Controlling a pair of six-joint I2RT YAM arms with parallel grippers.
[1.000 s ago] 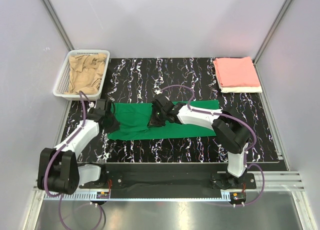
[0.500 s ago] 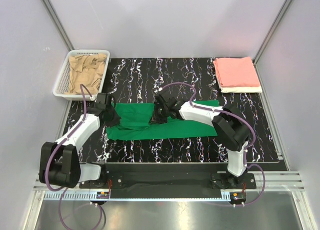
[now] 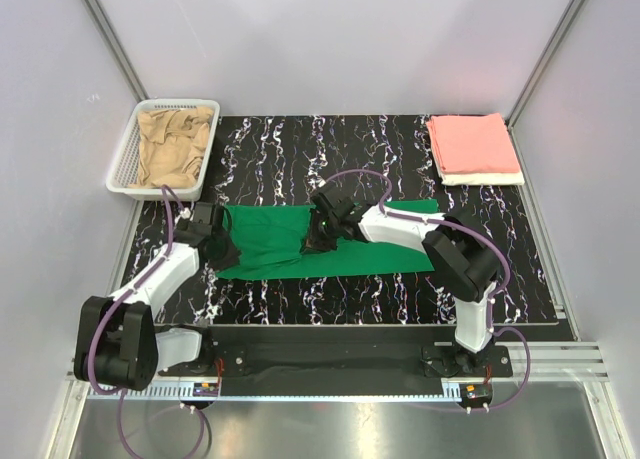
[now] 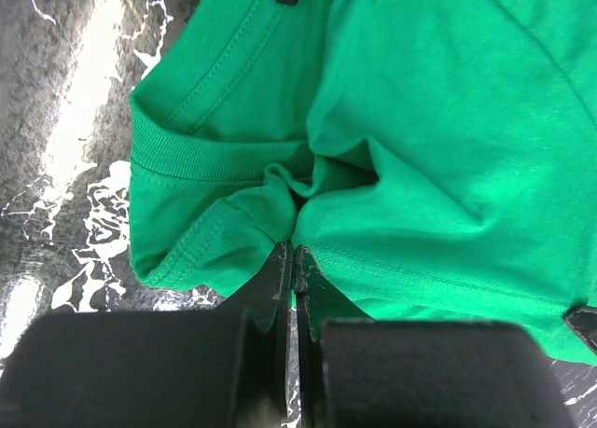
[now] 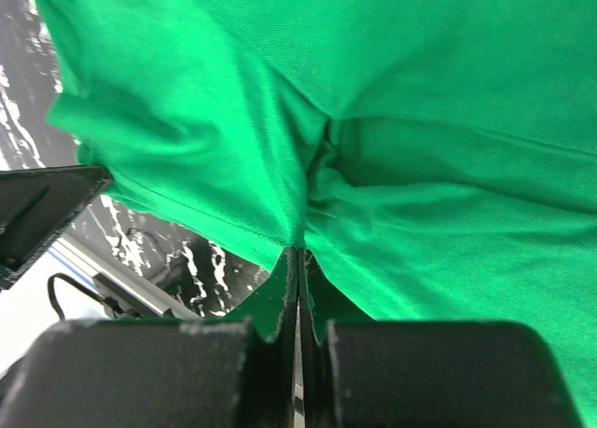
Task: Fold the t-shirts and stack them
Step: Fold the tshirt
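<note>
Black marbled surface carries the green t-shirt as a long band running left to right across the middle. The left tool is clamped on a pinch of cloth at the band's left end, just beside the ribbed collar. The right tool is pinched tight on a fold near mid-length. Most free cloth stretches rightward from both, so the next fold likely runs along that axis. The pink t-shirt lies folded on the white t-shirt at the far right, and the tan t-shirt sits crumpled in the basket.

A loose t-shirt lies in the basket back left, folded t-shirts back right, a spread t-shirt between.
</note>
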